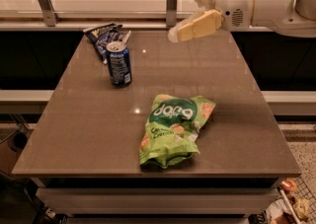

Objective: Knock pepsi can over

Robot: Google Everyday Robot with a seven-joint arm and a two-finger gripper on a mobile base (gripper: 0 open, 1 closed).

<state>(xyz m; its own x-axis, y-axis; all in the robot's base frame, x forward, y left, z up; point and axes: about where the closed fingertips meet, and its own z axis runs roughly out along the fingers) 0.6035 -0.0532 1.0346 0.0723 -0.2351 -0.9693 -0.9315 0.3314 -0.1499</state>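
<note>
Gripper: the gripper (181, 14) hangs in the air above the far right part of the surface (224, 92), reaching in from the right edge of the view on a white arm (266, 1).
Jaws: two cream-coloured fingers (197, 24) point left and slightly down. They stand apart with a gap between them and hold nothing.
Pepsi can: the pepsi can (119, 63) stands upright on the far left part of the surface, silver top up and white lettering facing the camera. It is well apart from the gripper, to its left and nearer the camera.
Blue snack bag: a flat dark blue foil snack bag (104, 35) lies just behind the can, at the far left edge of the surface. Whether it touches the can cannot be told.
Green chip bag: a large green chip bag (174, 128) lies flat and crumpled near the middle of the surface, toward the near edge. It is clear of the can, to its right and nearer the camera.
Surface: a grey-brown glossy top with small light reflections.
Background: a pale counter runs along the far side, with two upright metal posts, one at the left (44, 3) and one near the middle (171, 3) just left of the gripper.
</note>
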